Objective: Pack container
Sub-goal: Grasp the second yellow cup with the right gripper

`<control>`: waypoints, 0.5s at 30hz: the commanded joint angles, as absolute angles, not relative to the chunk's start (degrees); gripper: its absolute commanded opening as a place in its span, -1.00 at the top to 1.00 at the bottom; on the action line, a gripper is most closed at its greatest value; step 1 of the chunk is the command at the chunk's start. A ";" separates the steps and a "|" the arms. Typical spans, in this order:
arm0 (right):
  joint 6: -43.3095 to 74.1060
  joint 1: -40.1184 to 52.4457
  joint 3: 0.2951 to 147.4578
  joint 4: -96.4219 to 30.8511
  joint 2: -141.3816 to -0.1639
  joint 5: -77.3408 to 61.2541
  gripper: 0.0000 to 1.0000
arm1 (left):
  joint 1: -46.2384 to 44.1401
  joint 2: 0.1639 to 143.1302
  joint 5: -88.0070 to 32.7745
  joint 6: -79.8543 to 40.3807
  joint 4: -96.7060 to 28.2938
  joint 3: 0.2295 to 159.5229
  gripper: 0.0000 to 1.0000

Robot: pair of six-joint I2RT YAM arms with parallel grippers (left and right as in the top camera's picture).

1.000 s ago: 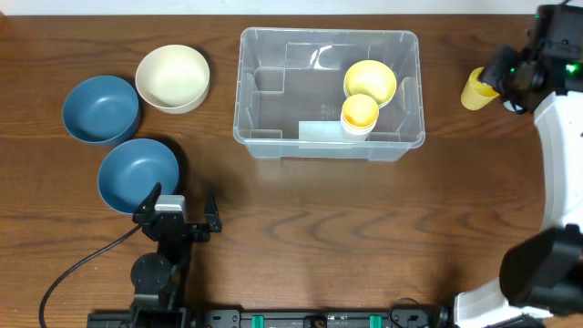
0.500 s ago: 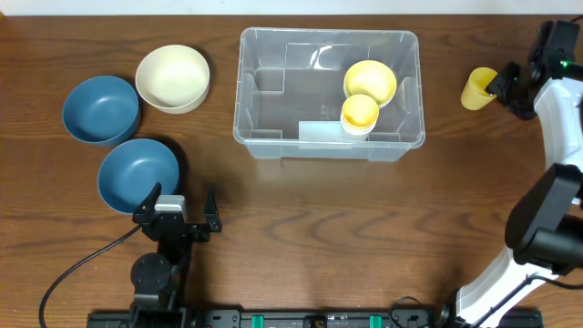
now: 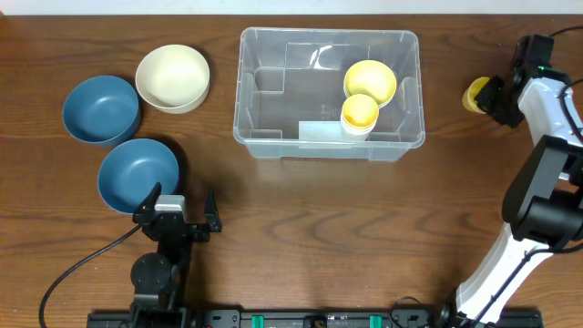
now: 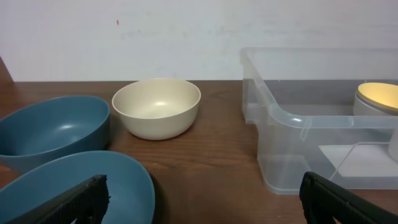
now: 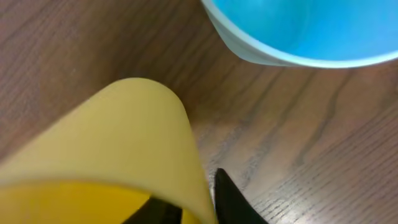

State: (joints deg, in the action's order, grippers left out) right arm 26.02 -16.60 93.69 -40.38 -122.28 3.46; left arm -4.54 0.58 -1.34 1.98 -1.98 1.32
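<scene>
Your right fingers [image 5: 231,198] sit at the yellow cup [image 5: 124,137].
You can't tell if they grip; your left fingers [image 4: 74,199] gape wide, apart from the container [image 3: 246,91].

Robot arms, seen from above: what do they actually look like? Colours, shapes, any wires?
The left arm is all black and boxy, with a pale grey plate behind its two-fingered black left pincer. A thin black cable curves off beside it. The right arm has smooth white segments joined by rounded black joints, and it ends in a black right pincer.
</scene>
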 commanded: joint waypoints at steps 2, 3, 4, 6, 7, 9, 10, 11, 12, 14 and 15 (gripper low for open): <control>26.09 -16.86 94.00 -40.29 -122.26 3.86 0.92 | -4.25 0.23 -0.69 2.76 -4.10 0.23 -0.96; 26.09 -16.82 94.00 -40.58 -122.26 3.31 0.98 | -4.25 0.23 -0.69 2.76 -4.08 0.23 -0.96; 26.09 -16.82 94.08 -41.04 -122.15 2.50 0.98 | -4.25 0.23 -0.69 2.76 -4.08 0.23 -0.96; 26.09 -16.82 94.13 -42.00 -121.51 0.78 0.97 | -4.25 0.23 -0.69 2.76 -4.10 0.23 -0.96; 26.09 -16.82 94.13 -42.41 -121.01 0.27 0.98 | -4.25 0.23 -0.71 2.76 -4.10 0.23 -0.96; 26.00 -16.82 94.13 -43.46 -119.00 -0.54 0.98 | -4.25 0.23 -0.69 2.76 -4.10 0.23 -0.96; 25.61 -16.82 94.13 -43.86 -117.78 -0.80 0.97 | -4.25 0.23 -0.69 2.76 -4.10 0.23 -0.96; 25.56 -16.80 94.13 -44.34 -116.40 -0.95 0.97 | -4.25 0.23 -0.69 2.76 -4.08 0.23 -0.96; 25.34 -16.80 94.13 -44.91 -114.59 -0.97 0.98 | -4.25 0.23 -0.69 2.76 -4.08 0.23 -0.96; 24.67 -16.62 94.13 -46.02 -110.87 -1.13 0.97 | -4.25 0.23 -0.69 2.76 -4.08 0.23 -0.96; 24.51 -16.43 94.13 -46.78 -108.53 -1.19 0.97 | -4.25 0.23 -0.69 2.76 -4.10 0.23 -0.96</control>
